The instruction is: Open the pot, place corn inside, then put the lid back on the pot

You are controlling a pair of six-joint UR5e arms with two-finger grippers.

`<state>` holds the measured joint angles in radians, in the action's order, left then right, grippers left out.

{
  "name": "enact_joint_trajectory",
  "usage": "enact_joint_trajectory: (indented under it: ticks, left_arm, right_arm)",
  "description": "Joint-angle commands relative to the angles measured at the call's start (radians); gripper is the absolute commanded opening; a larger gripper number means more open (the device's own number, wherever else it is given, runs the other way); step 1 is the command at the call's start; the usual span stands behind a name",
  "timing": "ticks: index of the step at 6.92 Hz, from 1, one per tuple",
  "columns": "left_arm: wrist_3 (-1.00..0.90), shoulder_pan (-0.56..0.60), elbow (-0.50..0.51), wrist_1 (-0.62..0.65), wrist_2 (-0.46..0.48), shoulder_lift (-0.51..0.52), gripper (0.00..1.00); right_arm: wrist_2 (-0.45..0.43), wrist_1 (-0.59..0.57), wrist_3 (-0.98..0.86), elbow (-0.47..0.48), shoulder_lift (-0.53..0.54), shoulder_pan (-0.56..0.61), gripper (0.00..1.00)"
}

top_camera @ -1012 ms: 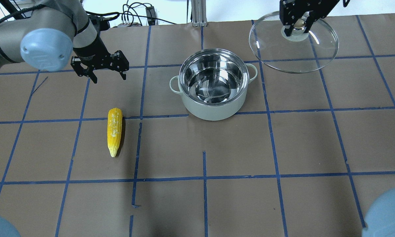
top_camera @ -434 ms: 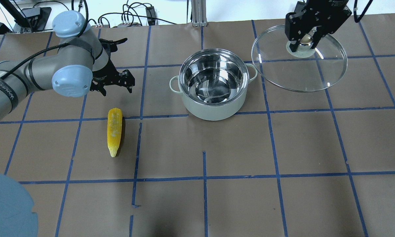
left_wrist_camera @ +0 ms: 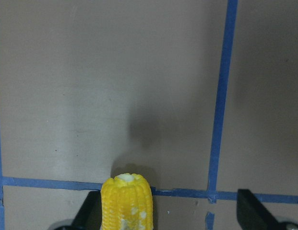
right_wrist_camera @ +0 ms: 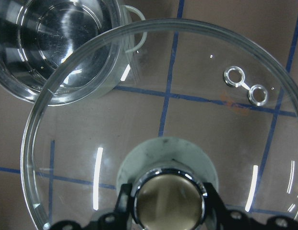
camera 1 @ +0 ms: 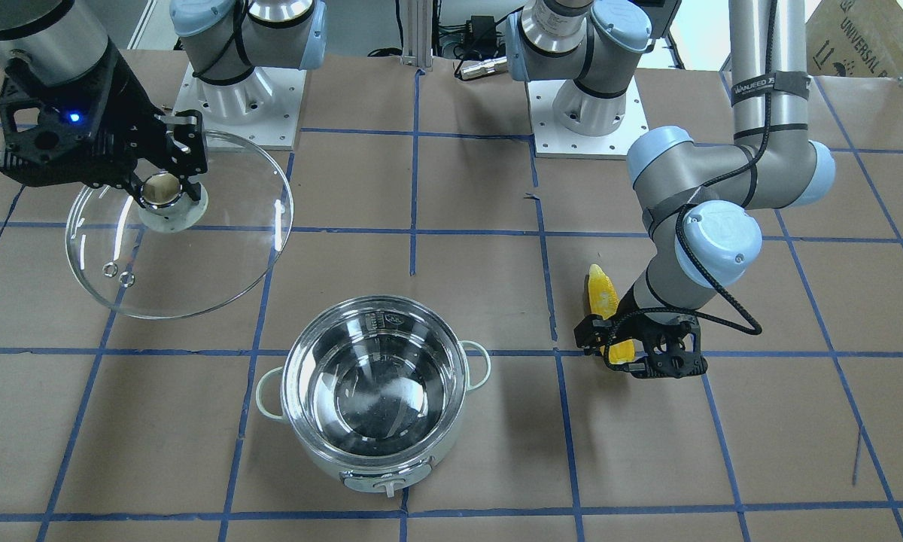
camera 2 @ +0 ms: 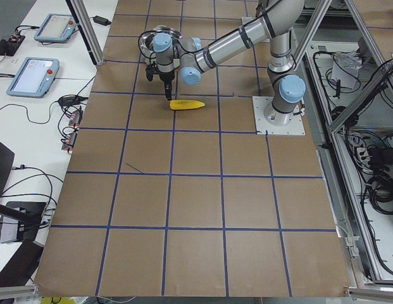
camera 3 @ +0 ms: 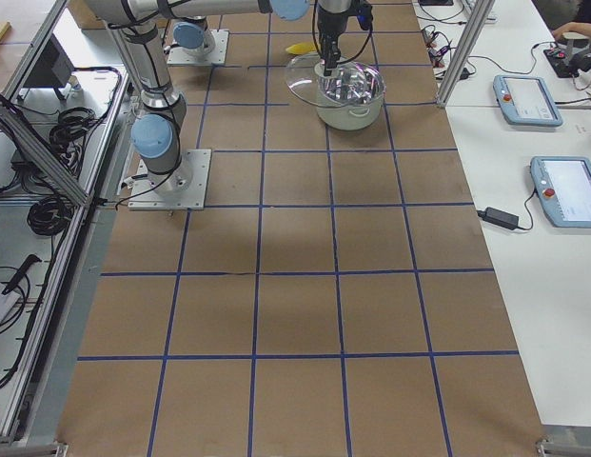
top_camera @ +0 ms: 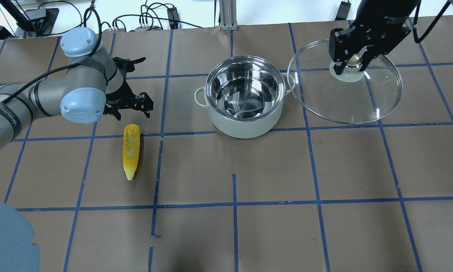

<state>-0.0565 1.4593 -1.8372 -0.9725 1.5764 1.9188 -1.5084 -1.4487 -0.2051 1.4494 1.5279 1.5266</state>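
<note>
A counter (top_camera: 271, 226) covered in brown paper and marked into squares by blue tape, seen from above. Near its middle stands the pot (top_camera: 245, 127), pale outside and shiny steel inside, uncovered and with nothing in it. A loop handle sticks out on each side, and the front-facing view shows a control dial (camera 1: 388, 487) on its wall.

The corn (top_camera: 131, 151) lies flat on the counter well to the pot's left, on the robot's left side, with its pointed tip toward the robot. The left gripper (top_camera: 132, 112) hangs at the corn's blunt end with its jaws spread wide. The left wrist camera shows that blunt end between the two dark fingers (left_wrist_camera: 89, 215), one on either side. The gripper is not yet low enough to close round the ear.

The right gripper (top_camera: 349, 68) is clamped on the round metallic knob (right_wrist_camera: 169, 200) of the lid (top_camera: 347, 102) — a clear glass disc held tilted, just beside the pot on its right. In the overhead view the lid's rim overlaps the pot's right handle. The right wrist camera looks down through the glass at part of the pot's rim, and shows two small metal vent rings (right_wrist_camera: 233, 75) near the lid's edge.
</note>
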Motion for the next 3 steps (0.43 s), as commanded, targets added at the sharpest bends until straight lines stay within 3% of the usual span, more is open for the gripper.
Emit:
enact_joint_trajectory:
  ticks: [1, 3]
  left_arm:
    - [-0.014, -0.008, -0.095, 0.099, 0.004, -0.027, 1.00]
    - [-0.048, -0.017, -0.117, 0.103, 0.043, -0.044, 1.00]
  right_arm:
    - [0.010, -0.042, -0.005, 0.116, 0.063, -0.005, 0.39]
    - [0.004, -0.027, 0.001, 0.123, 0.077, -0.005, 0.39]
